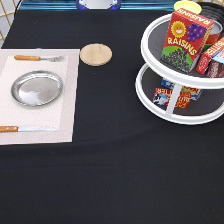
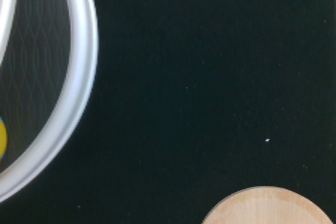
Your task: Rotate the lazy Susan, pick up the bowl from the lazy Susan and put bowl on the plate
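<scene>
The white two-tier lazy Susan stands at the exterior view's right. Its top tier carries a raisins box and other packets. A glossy black curved edge behind the box, at the exterior view's top right, looks like the bowl; most of it is hidden. The shiny silver plate lies empty on a pale placemat at the left. The gripper does not show in the exterior view. The wrist view shows the lazy Susan's white rim and black cloth beside it.
A round wooden coaster lies between placemat and lazy Susan; its edge also shows in the wrist view. A fork and a knife flank the plate. More packets sit on the lower tier. A yellow thing sits by the bowl.
</scene>
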Robot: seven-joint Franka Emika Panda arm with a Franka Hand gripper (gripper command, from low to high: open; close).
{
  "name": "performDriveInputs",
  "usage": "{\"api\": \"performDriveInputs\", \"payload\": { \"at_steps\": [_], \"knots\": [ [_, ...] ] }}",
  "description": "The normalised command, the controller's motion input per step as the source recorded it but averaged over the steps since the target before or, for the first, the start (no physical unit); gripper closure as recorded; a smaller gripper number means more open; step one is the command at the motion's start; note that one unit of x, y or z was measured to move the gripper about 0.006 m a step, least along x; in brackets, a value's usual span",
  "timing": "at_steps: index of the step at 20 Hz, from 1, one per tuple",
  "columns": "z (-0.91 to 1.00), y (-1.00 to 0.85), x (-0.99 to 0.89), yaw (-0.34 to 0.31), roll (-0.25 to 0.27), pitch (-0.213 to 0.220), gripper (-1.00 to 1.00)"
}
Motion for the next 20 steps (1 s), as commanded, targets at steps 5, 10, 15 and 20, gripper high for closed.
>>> {"api": "performDriveInputs", "payload": {
  "at_steps": [5,10,15,20],
  "knots": [
    [0.06,0.2,0.22,0.001,0.0,-0.006,-1.0],
    [0.26,0.34,0.67,0.007,0.086,0.055,-1.0],
    [0.15,0.13,0.65,-0.002,0.206,0.057,-1.0],
    [0.13,0.03,0.63,-0.019,0.298,0.071,-1.0]
  ]
}}
